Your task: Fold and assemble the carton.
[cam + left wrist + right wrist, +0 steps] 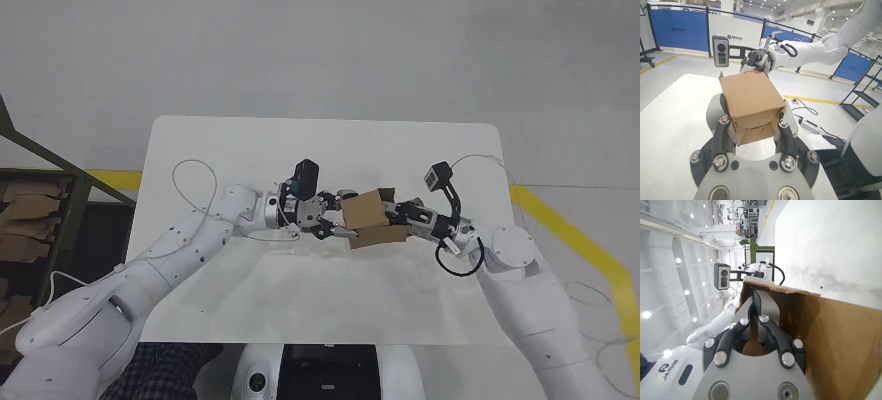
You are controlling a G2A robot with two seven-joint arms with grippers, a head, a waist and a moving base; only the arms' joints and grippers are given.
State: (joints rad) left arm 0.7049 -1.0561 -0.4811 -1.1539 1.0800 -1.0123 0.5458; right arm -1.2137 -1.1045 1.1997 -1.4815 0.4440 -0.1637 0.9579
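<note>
Where the carton sits: carton [368,215] over the middle of the white table [250,290], between both arms.
Left gripper: left gripper [753,121] clasps one end, a finger on each outer side.
Right gripper: right gripper [755,298] is shut, both fingers inside the carton.
From above: both wrists level, facing each other.
From the left wrist: open end, inner flap partly folded.
From the right wrist: ragged rim, shadowed interior.
Material: plain brown cardboard, boxy, creased.
Long axis: gripper to gripper, across the table.

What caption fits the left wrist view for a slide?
Left gripper clasps the carton at its near end; right gripper reaches inside the far end, over the white table.
</note>
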